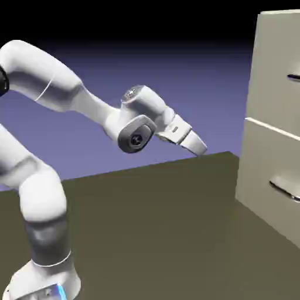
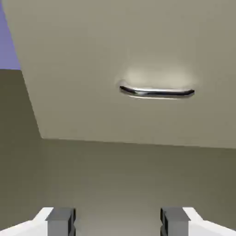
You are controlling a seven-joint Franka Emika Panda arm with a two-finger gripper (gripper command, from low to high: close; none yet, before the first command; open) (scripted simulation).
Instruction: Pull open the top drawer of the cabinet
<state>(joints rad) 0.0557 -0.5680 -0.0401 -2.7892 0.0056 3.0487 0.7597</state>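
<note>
The robot's jaws (image 2: 118, 222) are spread wide with nothing between them, well apart from the cabinet (image 1: 272, 170). Its top drawer (image 1: 278, 70), closed, is at the exterior view's upper right, above the lower drawer (image 1: 263, 170).

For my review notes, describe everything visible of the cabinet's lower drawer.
The lower drawer has a flat, plain beige front with a smooth, painted look. It bears one slim, curved, shiny metallic handle. A pale line marks its upper edge, under the top drawer. It looks closed and upright, at the exterior view's right; nothing touches it. Its far side runs out of frame.
</note>
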